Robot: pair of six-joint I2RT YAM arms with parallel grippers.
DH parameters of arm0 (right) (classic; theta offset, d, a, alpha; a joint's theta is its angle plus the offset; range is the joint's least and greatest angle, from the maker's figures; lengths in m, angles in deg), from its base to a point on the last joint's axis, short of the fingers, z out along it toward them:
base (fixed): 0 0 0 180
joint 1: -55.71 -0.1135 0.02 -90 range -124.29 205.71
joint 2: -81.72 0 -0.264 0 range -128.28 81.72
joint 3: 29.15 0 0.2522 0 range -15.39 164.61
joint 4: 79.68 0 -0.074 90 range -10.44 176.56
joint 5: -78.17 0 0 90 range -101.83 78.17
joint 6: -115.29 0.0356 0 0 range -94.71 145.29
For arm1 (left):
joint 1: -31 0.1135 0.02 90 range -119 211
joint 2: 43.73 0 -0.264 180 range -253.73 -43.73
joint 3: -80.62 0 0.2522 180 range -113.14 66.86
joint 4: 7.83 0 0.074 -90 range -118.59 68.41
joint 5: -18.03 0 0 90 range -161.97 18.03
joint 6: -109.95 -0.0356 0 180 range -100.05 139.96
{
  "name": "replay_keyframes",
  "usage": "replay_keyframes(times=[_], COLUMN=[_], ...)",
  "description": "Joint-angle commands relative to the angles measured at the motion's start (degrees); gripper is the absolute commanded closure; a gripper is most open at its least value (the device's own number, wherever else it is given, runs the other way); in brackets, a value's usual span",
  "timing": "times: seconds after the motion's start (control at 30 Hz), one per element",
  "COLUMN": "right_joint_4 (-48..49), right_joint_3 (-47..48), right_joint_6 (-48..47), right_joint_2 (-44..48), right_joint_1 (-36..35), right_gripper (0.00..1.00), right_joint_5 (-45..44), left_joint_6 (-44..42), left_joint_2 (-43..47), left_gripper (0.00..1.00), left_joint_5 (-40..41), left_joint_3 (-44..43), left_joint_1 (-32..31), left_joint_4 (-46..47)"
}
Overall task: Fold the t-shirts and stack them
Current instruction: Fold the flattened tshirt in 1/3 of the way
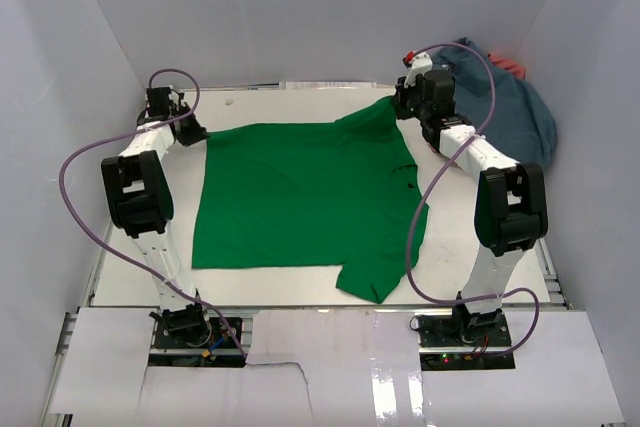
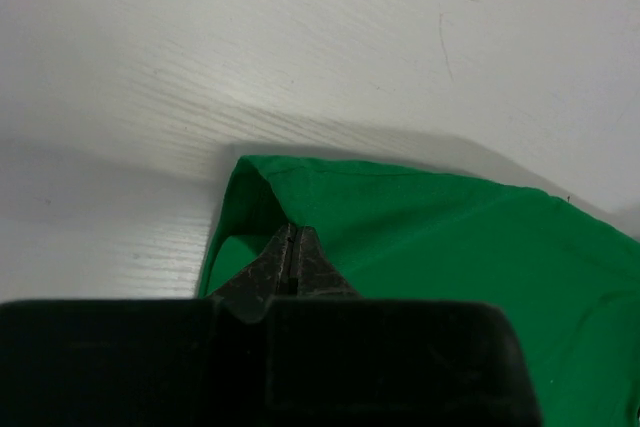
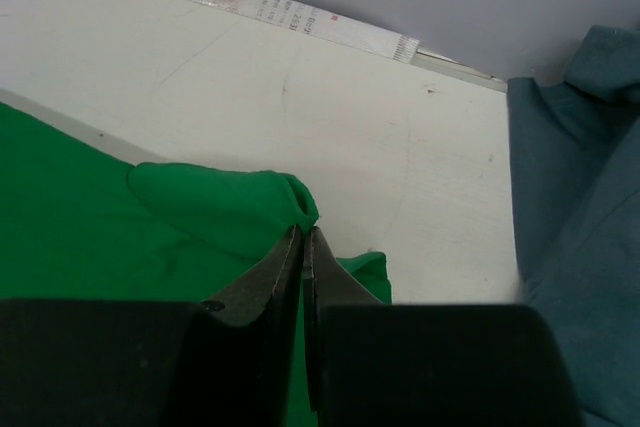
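A blue-grey t-shirt (image 1: 522, 119) lies heaped at the far right, with a coral red t-shirt (image 1: 511, 63) peeking out behind it. The green t-shirt (image 1: 300, 197) is spread mid-table. The left end effector (image 1: 192, 133) and right end effector (image 1: 402, 106) each pinch one of its far corners. The table (image 1: 300, 289) is white, with pale walls (image 1: 300, 7) around it.

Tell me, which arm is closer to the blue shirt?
Right. The right end effector pinches the green shirt at its far right corner, just beside the blue shirt. The left end effector pinches the far left corner, across the green shirt from it.
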State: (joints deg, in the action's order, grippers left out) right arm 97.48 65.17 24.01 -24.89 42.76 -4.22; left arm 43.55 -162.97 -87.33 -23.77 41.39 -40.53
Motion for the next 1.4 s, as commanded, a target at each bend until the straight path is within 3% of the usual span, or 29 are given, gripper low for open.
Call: replay_keyframes(times=[0.0, 1.37], right_joint_4=[3.67, 3.41], right_joint_3=[-1.45, -23.25], right_joint_6=[-0.22, 0.84], right_joint_2=[3.95, 24.43], right_joint_1=[-0.15, -3.40], right_gripper=[0.92, 0.92], right_joint_5=[-1.03, -3.84], left_joint_6=[0.40, 1.54], left_joint_2=[6.47, 19.04], left_gripper=[1.00, 1.00], left_joint_5=[0.24, 0.41], left_joint_3=[1.24, 16.97], left_joint_1=[0.15, 2.97], left_joint_4=[1.01, 1.36])
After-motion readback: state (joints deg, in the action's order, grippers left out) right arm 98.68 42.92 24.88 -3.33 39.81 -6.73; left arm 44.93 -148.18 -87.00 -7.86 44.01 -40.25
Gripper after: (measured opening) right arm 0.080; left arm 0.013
